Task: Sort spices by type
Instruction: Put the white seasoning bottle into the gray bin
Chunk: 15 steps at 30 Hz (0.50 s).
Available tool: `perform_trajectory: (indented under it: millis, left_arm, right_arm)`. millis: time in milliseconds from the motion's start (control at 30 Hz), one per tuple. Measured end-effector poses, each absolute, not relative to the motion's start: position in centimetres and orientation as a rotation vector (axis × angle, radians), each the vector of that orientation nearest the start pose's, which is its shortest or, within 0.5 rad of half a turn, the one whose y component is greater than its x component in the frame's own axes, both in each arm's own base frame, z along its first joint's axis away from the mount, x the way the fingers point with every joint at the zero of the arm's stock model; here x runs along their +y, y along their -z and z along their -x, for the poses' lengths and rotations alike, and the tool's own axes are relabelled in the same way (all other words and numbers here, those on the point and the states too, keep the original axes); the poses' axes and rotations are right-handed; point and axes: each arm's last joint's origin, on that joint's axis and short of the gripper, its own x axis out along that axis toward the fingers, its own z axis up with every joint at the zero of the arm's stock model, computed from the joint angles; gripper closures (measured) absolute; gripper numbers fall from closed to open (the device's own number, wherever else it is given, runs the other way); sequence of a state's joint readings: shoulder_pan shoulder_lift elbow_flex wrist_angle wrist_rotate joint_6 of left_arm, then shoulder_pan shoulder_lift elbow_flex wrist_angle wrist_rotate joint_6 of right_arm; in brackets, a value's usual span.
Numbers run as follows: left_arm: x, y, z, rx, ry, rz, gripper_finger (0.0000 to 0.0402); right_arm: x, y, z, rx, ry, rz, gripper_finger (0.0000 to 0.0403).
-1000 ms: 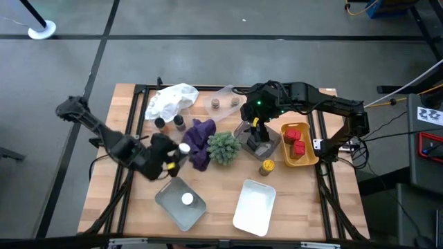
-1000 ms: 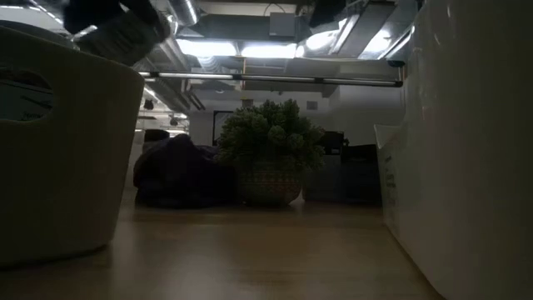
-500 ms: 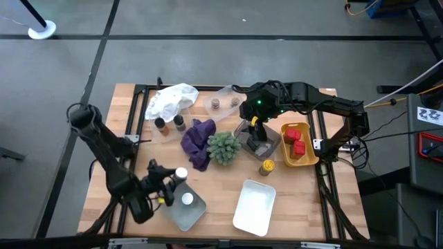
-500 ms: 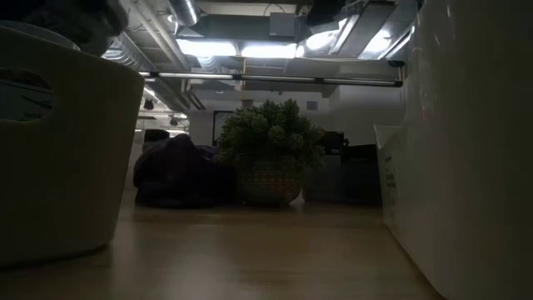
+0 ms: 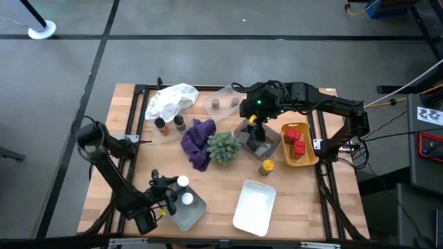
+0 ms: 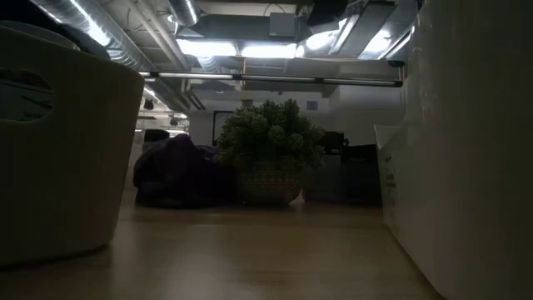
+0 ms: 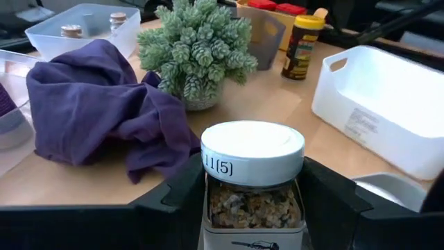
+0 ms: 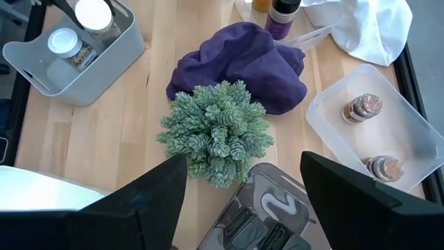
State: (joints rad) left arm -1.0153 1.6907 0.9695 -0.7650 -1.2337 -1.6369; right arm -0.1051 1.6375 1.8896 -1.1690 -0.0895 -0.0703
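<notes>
- left gripper (image 5: 173, 190) clamped on a white-capped clear jar (image 7: 252, 182) of brown spice, fingers (image 7: 182, 191) pressing either side of the glass, held over the edge of the grey bin (image 5: 196, 211) at the table's near left.
- one more white-capped jar (image 5: 187, 200) already standing inside that grey bin, just beside the held one.
- right gripper (image 5: 253, 124) hanging with fingers spread wide apart and empty above the dark grey bin (image 8: 277, 208), next to the spiky green plant (image 5: 223, 146).
- elsewhere: two brown-capped jars (image 8: 365, 107) in the clear tray (image 5: 225, 97) at the back, red tins (image 5: 294, 136) in the yellow bin (image 5: 308, 158), a yellow jar (image 5: 267, 167) standing loose on the wood, two dark-capped jars (image 5: 170, 123) near the white cloth (image 5: 172, 99); white bin (image 5: 253, 206) bare.
- likely step: lowering the held jar in beside its twin.
- risks:
  - letting go too high or too close to the rim: jar tipping onto the table or rolling out.
  - coming down on the jar already inside: knocking it, or jamming both against the wall.
  - pushing on the bin wall with the fingers: light bin sliding toward the table edge.
  - glass sides are smooth, so a loosened squeeze before the jar is low could drop it.
  - purple cloth (image 5: 197, 142) well clear of the bin, so little chance of a snag there.
</notes>
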Motion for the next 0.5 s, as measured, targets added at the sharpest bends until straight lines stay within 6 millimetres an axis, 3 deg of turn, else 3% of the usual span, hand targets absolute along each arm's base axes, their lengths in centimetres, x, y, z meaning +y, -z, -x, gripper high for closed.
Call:
perform_trajectory:
  millis: [367, 500]
  left_arm:
    - [-23.1, -14.4, -17.6, 0.272, -0.567, 0.176, 0.0228]
    - [-23.2, -13.9, -17.7, 0.281, -0.569, 0.166, 0.0195]
  right_arm:
    - [-3.1, -41.0, -31.7, 0.912, -0.010, -0.039, 0.0123]
    - [-3.1, -41.0, -31.7, 0.911, -0.010, -0.039, 0.0123]
